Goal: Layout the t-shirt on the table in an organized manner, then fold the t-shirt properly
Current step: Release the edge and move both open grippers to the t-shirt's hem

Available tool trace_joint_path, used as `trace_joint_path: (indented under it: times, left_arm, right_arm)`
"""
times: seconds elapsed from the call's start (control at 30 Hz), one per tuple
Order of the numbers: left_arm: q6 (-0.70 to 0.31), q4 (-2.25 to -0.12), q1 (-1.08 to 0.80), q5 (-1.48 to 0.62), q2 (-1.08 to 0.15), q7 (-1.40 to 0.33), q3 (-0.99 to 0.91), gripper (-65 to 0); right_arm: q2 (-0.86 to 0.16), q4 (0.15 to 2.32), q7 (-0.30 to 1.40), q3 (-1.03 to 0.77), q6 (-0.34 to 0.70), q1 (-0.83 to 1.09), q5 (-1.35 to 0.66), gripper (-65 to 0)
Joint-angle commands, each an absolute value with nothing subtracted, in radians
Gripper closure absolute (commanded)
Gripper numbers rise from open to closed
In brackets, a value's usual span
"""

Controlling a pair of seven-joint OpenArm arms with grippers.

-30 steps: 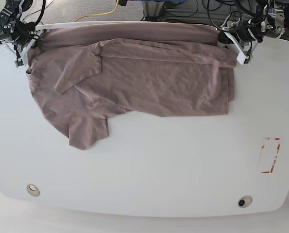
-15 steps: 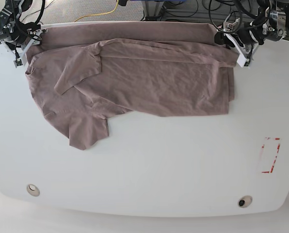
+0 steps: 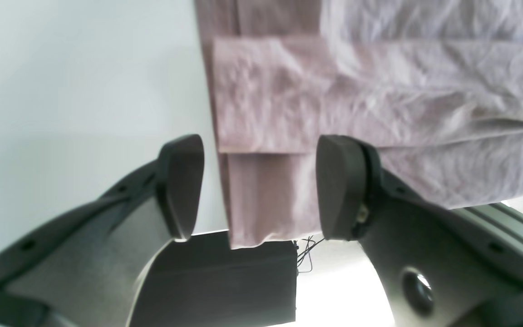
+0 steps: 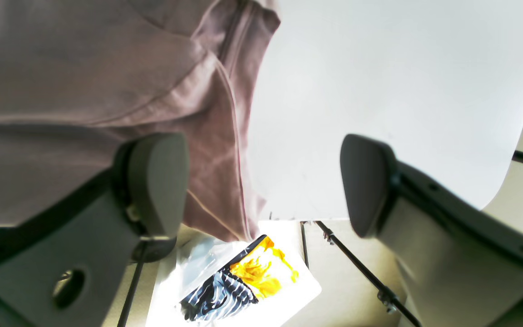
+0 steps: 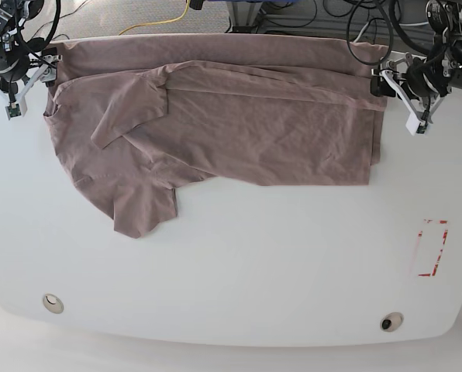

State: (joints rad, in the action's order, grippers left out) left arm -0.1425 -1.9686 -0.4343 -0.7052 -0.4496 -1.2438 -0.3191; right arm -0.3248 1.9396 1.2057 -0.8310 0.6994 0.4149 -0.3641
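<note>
The mauve-brown t-shirt (image 5: 239, 124) lies spread along the back of the white table (image 5: 254, 263), wrinkled. One sleeve is folded over its body and a lower corner points toward the front left. My left gripper (image 5: 399, 102) stands open at the shirt's right edge. In the left wrist view its fingers (image 3: 182, 186) straddle the layered shirt hem (image 3: 266, 190) without touching it. My right gripper (image 5: 29, 87) is open at the shirt's back left corner. In the right wrist view the shirt's edge (image 4: 216, 136) lies beside one finger (image 4: 157, 181), with bare table (image 4: 379, 68) between the jaws.
A red dashed rectangle (image 5: 432, 248) marks the table's right side. Two small round holes (image 5: 53, 303) (image 5: 391, 321) sit near the front edge. Cables hang behind the table's back edge. A yellow and striped item (image 4: 243, 277) lies on the floor below that edge.
Both grippers have opened and let go of the shirt's back corners, then drawn outward from it. The shirt's back edge has settled flat and shifted slightly right.
</note>
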Motion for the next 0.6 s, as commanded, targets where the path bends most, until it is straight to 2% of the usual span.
trace_joint_path:
  times: [0.0,0.23,0.57]
  left_arm:
    - [-0.143,-1.986,-0.389,-0.743,-0.46,-1.288,-0.348,-36.9]
    - [-0.142,-1.986,-0.3,-0.874,-0.464,-1.351,-0.437,-36.8]
    - [-0.142,-1.972,-0.082,-0.8,-0.446,-1.348,-0.45,-36.8]
  right_arm:
    - [-0.348,1.96,1.196,-0.839,0.698,0.389,-0.369,-50.1]
    - [-0.349,1.954,1.287,-0.835,0.698,0.24,-0.361,-50.1]
    - [-0.341,1.851,1.308,-0.722,0.698,-0.012,-0.36,-49.8]
